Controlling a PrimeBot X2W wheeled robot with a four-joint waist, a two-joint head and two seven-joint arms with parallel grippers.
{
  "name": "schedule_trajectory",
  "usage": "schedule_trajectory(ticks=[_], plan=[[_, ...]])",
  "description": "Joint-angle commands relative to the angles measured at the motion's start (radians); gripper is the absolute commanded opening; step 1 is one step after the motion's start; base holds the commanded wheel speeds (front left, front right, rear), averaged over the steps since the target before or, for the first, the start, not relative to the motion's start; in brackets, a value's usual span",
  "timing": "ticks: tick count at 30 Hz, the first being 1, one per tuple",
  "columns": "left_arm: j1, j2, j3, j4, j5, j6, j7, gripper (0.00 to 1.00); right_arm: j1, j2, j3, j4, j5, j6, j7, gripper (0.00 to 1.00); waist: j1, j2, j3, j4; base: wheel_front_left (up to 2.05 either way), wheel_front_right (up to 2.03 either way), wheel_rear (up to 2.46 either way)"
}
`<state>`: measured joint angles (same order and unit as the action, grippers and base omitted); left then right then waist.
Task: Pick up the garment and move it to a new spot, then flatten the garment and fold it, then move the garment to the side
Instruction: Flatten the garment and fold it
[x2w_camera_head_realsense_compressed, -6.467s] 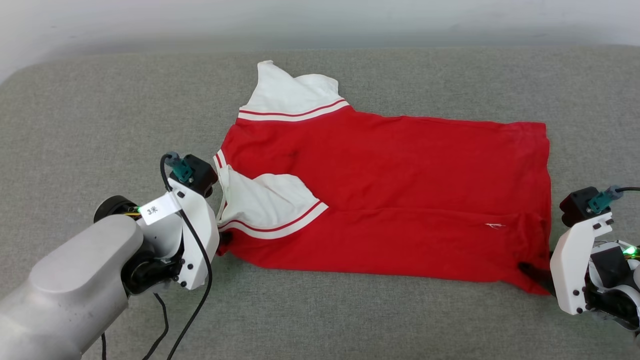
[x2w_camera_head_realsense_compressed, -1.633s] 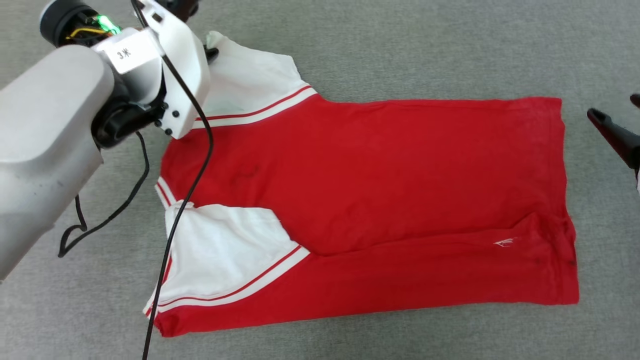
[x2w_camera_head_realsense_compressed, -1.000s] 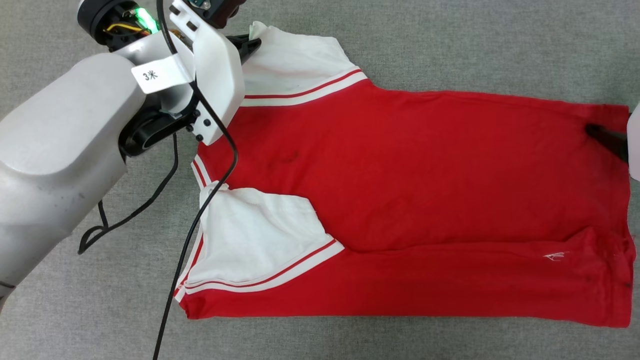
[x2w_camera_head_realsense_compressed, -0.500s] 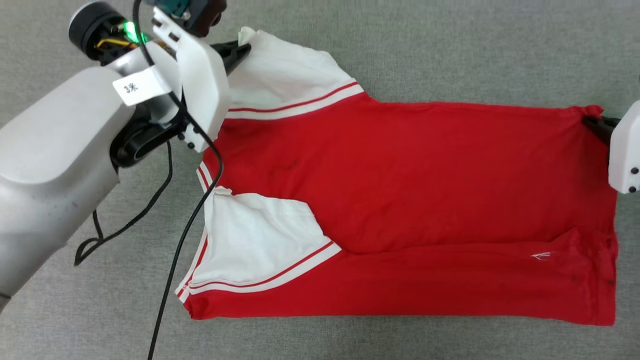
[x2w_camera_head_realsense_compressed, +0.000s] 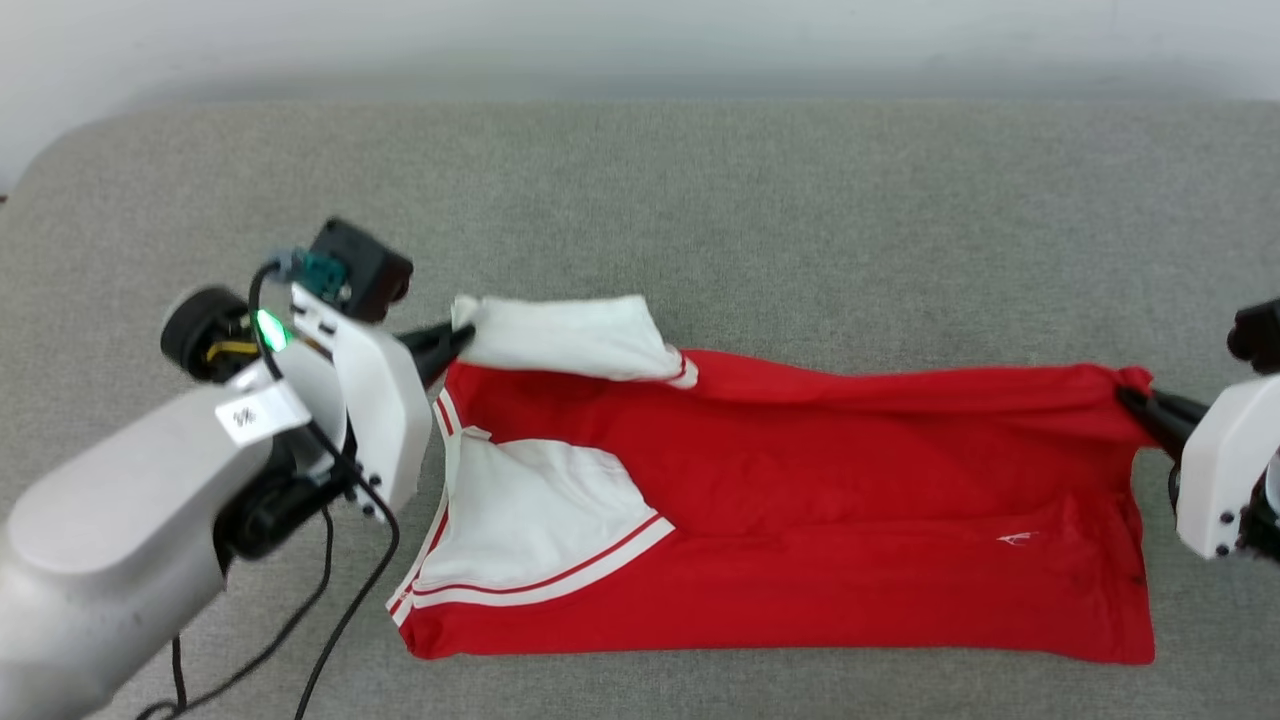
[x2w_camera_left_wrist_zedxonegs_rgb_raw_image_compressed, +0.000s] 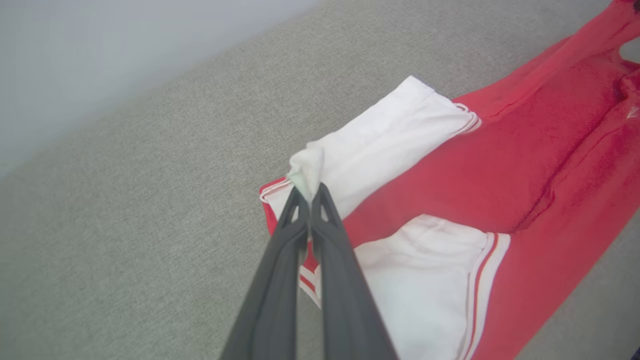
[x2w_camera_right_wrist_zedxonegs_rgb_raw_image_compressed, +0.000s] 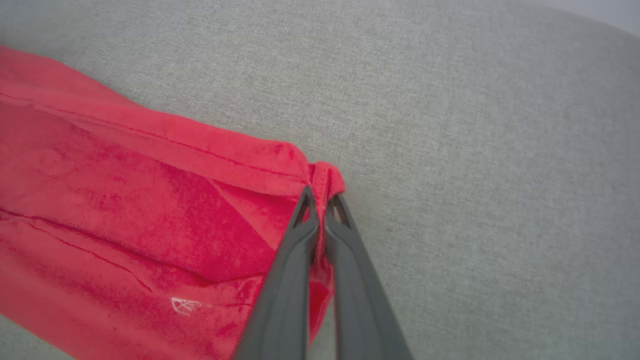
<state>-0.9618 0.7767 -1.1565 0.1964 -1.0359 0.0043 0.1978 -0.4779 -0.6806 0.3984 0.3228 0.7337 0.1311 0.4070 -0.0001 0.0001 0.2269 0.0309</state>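
garment (x2w_camera_head_realsense_compressed: 800, 520) lies across the near half of the grey cushion (x2w_camera_head_realsense_compressed: 700, 180), long axis running left to right over the cushion. Most of the red body is flat on the cushion, far edge lifted off it as a taut ridge between the two grippers

left gripper (x2w_camera_head_realsense_compressed: 452, 342): fingers pressed together over the cushion's left part, pinching the tip of the far white sleeve (x2w_camera_head_realsense_compressed: 570, 335). Left wrist view shows a tuft of white cloth squeezed at the tips

right gripper (x2w_camera_head_realsense_compressed: 1132, 400): fingers pressed together over the cushion's right part, pinching the far red hem corner (x2w_camera_right_wrist_zedxonegs_rgb_raw_image_compressed: 325, 175), small bunch of cloth poking past the tips

near white sleeve (x2w_camera_head_realsense_compressed: 540, 510) is folded in on the red body, flat to the cushion

handling, judged: thin knit, light, fully limp, so anything not pinched sags and drags. Cushion weave looks grippy, so the cloth likely catches rather than slides and the near edge may lag or wrinkle when the far edge is carried over. Not fragile, a firm pinch is fine. Both holds look shallow, right at the tips, so there is slip-out risk if the stretch gets hard. Best holds are hemmed edges and corners, both ends at once so the edge runs straight. The sleeve tip is a soft hold that can stretch and skew the fold; the shoulder seam would be steadier
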Motion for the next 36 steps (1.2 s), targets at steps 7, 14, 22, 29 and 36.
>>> schedule_trajectory(ticks=[7, 14, 22, 29, 36], plan=[[0.165, 0.053, -0.02, -0.087, -0.053, 0.061, -0.047, 0.0, 0.159, 0.009, -0.023, -0.059, 0.024, -0.001, -0.031, 0.0, 0.0001, -0.0001, -0.081, -0.004, 0.0, 0.0, 0.0], [0.286, 0.094, -0.038, -0.133, -0.095, 0.108, -0.082, 0.0, 0.277, 0.019, -0.057, -0.113, 0.02, -0.001, -0.046, 0.0, 0.0001, -0.0001, -0.112, -0.005, 0.0, 0.0, 0.0], [0.363, 0.101, -0.047, -0.136, -0.125, 0.135, -0.111, 0.0, 0.385, 0.049, -0.095, -0.146, 0.022, -0.001, -0.024, 0.0, 0.0001, -0.0001, -0.11, -0.007, 0.0, 0.0, 0.0], [0.399, 0.074, -0.051, -0.079, -0.155, 0.121, -0.123, 0.0, 0.426, 0.093, -0.106, -0.108, 0.023, -0.001, -0.009, 0.0, 0.0001, -0.0001, -0.088, -0.013, 0.0, 0.0, 0.0], [0.431, 0.043, -0.028, -0.023, -0.152, 0.142, -0.215, 1.0, 0.422, 0.128, -0.119, -0.084, 0.027, -0.001, -0.067, 1.0, 0.0001, -0.0001, -0.116, -0.02, 0.0, 0.0, 0.0]])
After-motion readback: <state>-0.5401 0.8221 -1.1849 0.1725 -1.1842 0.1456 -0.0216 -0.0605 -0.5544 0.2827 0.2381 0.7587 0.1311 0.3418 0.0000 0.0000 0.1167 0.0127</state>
